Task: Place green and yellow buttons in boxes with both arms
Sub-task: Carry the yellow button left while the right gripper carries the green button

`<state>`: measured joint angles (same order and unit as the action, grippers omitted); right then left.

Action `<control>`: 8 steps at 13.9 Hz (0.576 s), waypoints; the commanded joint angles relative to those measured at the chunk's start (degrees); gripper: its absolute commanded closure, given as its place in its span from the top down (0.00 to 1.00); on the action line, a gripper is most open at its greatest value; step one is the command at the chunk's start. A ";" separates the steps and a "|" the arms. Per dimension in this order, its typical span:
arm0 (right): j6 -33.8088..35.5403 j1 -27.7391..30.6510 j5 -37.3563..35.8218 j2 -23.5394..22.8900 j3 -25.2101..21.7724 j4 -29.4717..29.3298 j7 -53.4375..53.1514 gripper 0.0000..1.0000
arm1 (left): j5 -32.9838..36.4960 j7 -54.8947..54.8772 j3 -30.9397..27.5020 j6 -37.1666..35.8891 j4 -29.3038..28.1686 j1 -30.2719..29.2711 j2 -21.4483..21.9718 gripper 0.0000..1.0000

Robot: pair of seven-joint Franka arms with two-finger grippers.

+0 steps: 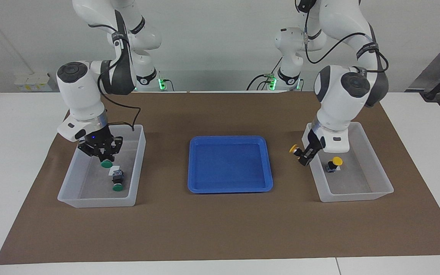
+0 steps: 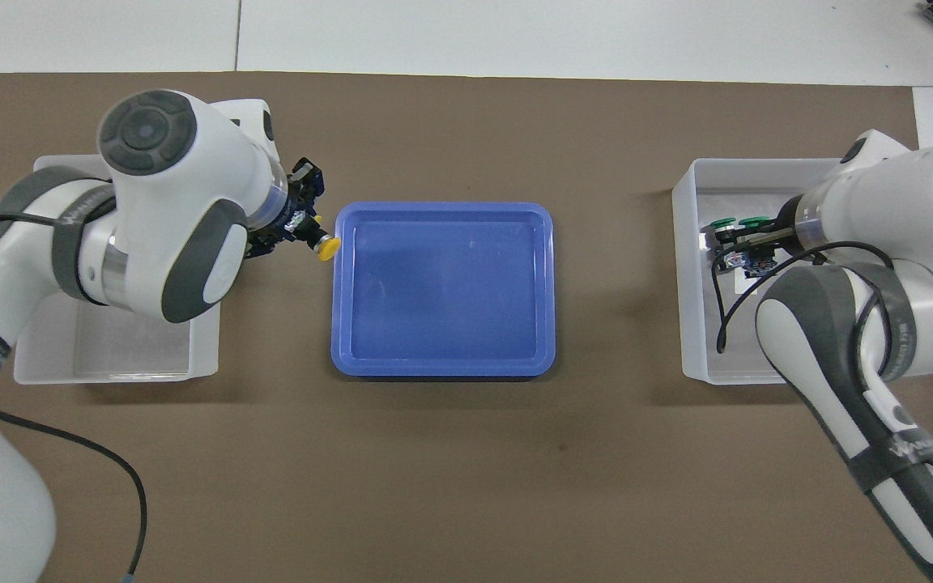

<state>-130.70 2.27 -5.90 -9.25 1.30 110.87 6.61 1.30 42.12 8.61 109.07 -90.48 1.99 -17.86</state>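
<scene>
Yellow button [image 1: 293, 149] is pinched in the left gripper [image 1: 304, 154], jaws closed on it, over the rim of its box [image 1: 376, 183], where another yellow button [image 1: 334, 164] lies. Right gripper [image 1: 103, 152] grips a green button [image 1: 106, 164] inside its box [image 1: 67, 187], above the green one [image 1: 117, 182] lying there; the blue tray [image 1: 204, 183] sits between the boxes

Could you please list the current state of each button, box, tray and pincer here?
Left pincer: shut on a yellow button, over the box rim.
Held yellow button: airborne, cap sideways.
Other yellow button: resting in the left arm's box.
Right pincer: holding a green button inside its box.
Held green button: cap sideways.
Other green button: lying in that box.
Blue tray: empty.
</scene>
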 commanded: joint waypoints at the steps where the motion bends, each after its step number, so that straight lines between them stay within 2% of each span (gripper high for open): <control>1: -4.90 2.39 0.36 -3.84 0.72 -1.09 2.79 0.00 | -0.69 -13.86 0.18 -2.80 -0.22 -4.52 0.55 0.00; 4: -5.70 3.35 -0.43 -7.88 0.72 -4.25 2.97 0.00 | -0.33 -26.52 0.10 -2.29 -3.81 -8.84 2.12 0.00; 6: -7.63 3.01 -0.43 -9.03 0.72 -4.61 2.88 0.00 | -0.33 -34.79 0.10 3.74 -11.60 -12.35 4.93 0.00; 8: -9.91 3.01 -0.43 -11.13 0.72 -5.05 2.88 0.00 | -0.33 -42.00 0.18 14.62 -22.23 -16.30 8.09 0.00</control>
<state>-138.81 4.50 -5.99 -18.08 1.34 107.57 8.19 1.26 6.46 8.24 114.35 -100.08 -10.94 -15.69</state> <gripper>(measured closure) 0.683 0.581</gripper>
